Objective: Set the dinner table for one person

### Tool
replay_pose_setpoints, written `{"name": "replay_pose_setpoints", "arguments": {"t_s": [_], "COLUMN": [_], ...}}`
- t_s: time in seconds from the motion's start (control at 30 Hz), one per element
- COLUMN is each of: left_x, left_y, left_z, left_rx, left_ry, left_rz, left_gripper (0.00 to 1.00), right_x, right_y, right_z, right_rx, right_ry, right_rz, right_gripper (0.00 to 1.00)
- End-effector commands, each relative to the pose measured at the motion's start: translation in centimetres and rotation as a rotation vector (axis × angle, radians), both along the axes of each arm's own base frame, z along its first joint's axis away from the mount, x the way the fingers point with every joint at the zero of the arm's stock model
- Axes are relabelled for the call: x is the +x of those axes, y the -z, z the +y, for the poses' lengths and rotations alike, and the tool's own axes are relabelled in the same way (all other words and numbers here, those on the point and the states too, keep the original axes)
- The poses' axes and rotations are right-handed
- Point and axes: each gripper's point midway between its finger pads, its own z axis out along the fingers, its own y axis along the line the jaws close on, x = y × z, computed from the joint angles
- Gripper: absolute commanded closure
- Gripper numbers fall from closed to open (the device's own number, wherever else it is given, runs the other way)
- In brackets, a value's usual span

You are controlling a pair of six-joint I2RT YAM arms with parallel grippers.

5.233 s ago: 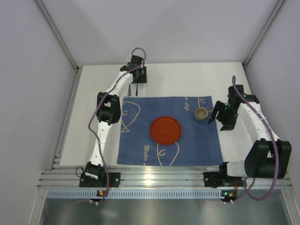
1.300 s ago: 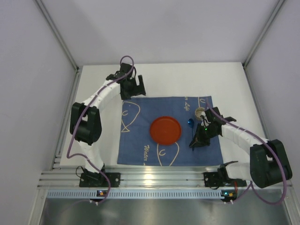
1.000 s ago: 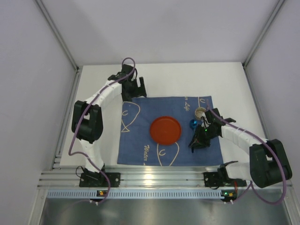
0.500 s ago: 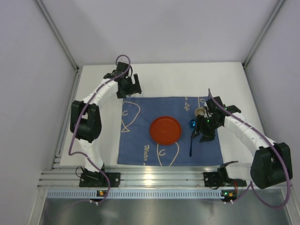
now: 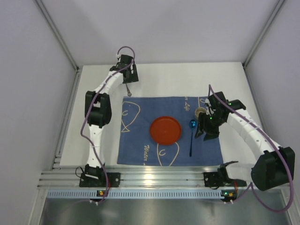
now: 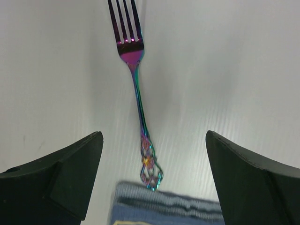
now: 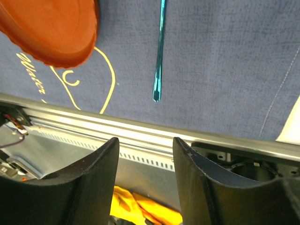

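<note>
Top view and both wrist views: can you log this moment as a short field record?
table: white, bears the cloth
cloth: blue, centre of table
plate: red, mid-cloth
spoon: blue, on cloth right of plate, free
cup: far right corner of cloth
fork: on bare table, handle end at cloth's far left edge
left jaws: open, either side of fork, not touching
right jaws: open, empty, above cloth near spoon
</note>
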Motion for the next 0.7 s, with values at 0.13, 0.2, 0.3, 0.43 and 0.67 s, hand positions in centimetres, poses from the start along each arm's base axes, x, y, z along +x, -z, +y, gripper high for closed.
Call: {"name": "replay_pose_setpoints", "arguments": {"t_s": [0.13, 0.2, 0.3, 0.43, 0.67], "left_x": [4.8, 5.1, 5.3, 5.0, 3.0], "left_y": [2.7, 3.1, 3.8, 4.9, 7.5], "left_z": [0.1, 0.2, 0.0, 0.1, 1.8], "left_rx": [0.035, 0.017, -0.013, -0.008, 0.061], "left_ry": [-0.060, -0.086, -0.100, -0.100, -0.104], "left_rz": [-0.059, -0.062, -0.062, -0.036, 0.048], "left_gripper": [0.09, 0.11, 0.19, 0.31, 0.43], "right_x": [-1.2, -1.1, -0.8, -0.7, -0.3], "right_y": [-0.5, -0.6, -0.7, -0.5, -0.1], "right_z": [-1.2, -1.3, -1.6, -1.7, -1.6], "right_rx": [-0.052, -0.059, -0.074, -0.087, -0.088], "right_ry": [-0.043, -0.045, -0.051, -0.054, -0.053], "right_rz": [0.018, 0.017, 0.003, 0.014, 0.019], "right_gripper": [0.53, 0.55, 0.55, 0.56, 0.57]}}
